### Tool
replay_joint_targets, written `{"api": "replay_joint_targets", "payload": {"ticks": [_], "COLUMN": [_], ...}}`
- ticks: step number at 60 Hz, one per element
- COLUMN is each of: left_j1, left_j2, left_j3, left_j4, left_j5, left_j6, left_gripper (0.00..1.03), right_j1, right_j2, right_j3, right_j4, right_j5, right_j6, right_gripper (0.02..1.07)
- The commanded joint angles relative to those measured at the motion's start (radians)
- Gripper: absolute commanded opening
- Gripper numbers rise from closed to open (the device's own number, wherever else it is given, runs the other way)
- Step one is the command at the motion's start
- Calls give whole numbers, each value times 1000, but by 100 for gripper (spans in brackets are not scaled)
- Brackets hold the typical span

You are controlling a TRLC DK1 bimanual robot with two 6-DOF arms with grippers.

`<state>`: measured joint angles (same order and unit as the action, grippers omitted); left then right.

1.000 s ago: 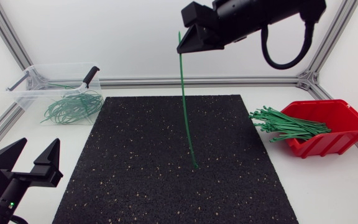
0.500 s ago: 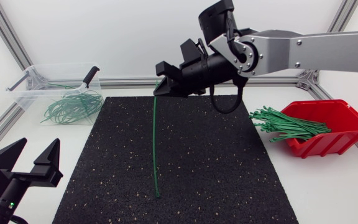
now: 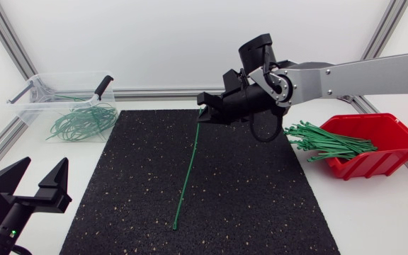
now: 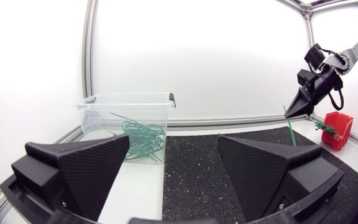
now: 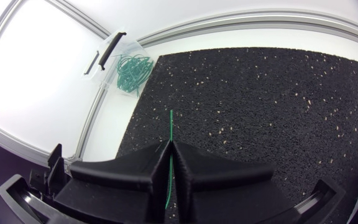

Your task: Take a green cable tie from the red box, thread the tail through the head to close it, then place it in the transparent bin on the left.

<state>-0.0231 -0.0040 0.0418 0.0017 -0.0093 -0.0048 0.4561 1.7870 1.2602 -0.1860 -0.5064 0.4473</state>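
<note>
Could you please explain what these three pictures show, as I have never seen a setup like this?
This is a two-armed robot at a table. One picture comes from a fixed camera above. The other two come from a camera on each arm's wrist, with that arm's own black fingers at the lower edge. The right gripper is shut on one end of a green cable tie, which hangs below it over the black mat. The left gripper is open and empty, beside the mat's near left corner. At the right, a red box holds a bundle of straight ties. At the far left, a transparent bin holds looped ties.
</note>
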Motion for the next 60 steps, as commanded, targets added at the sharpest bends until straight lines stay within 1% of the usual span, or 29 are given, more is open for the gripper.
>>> {"api": "replay_joint_targets", "payload": {"ticks": [1, 5, 9, 13, 20, 24, 26, 30, 36, 38, 39, 41, 43, 44, 46, 48, 50, 57, 60], "left_j1": [-6, -6, -6, -6, -6, -6, -6, -6, -8, -8, -8, -8, -8, -8, -6, -8, -8, -8, -8], "left_j2": [-7, -7, -7, -7, -7, -7, -7, -7, -7, -7, -7, -7, -7, -7, -7, -7, -7, -7, -7], "left_j3": [-37, -37, -37, -37, -37, -37, -37, -37, -37, -37, -37, -37, -37, -37, -37, -37, -37, -37, -37], "left_j4": [-26, -26, -26, -26, -26, -26, -26, -26, -26, -26, -26, -26, -26, -26, -26, -26, -26, -26, -26], "left_j5": [-3, -3, -3, -3, -3, -3, -3, -3, -3, -3, -3, -3, -3, -3, -3, -3, -3, -3, -3], "left_j6": [-23, -23, -23, -23, -23, -23, -23, -23, -23, -23, -23, -23, -23, -23, -23, -23, -23, -23, -23], "left_gripper": [99, 99, 99, 99, 99, 99, 99, 99, 99, 99, 99, 99, 99, 99, 99, 99, 99, 99, 99], "right_j1": [-8, -17, -22, -28, -51, -62, -66, -62, -20, -2, 19, 33, 55, 73, 93, 116, 142, 187, 199], "right_j2": [-20, -31, -46, -69, -107, -146, -158, -182, -209, -215, -216, -219, -219, -218, -212, -202, -193, -169, -156], "right_j3": [-50, -74, -97, -122, -143, -151, -150, -150, -137, -130, -124, -119, -110, -101, -90, -73, -53, -8, 4], "right_j4": [3, 5, 14, 14, -7, -33, -47, -59, -112, -128, -144, -159, -185, -207, -234, -270, -299, -382, -403], "right_j5": [23, 46, 69, 94, 109, 144, 146, 149, 155, 175, 201, 210, 224, 246, 267, 313, 364, 370, 370], "right_j6": [-41, -62, -81, -110, -148, -190, -211, -271, -418, -478, -521, -562, -614, -647, -677, -719, -766, -909, -972], "right_gripper": [27, 28, 38, 38, 39, 47, 49, 50, 50, 50, 50, 53, 60, 66, 74, 82, 88, 94, 95]}}
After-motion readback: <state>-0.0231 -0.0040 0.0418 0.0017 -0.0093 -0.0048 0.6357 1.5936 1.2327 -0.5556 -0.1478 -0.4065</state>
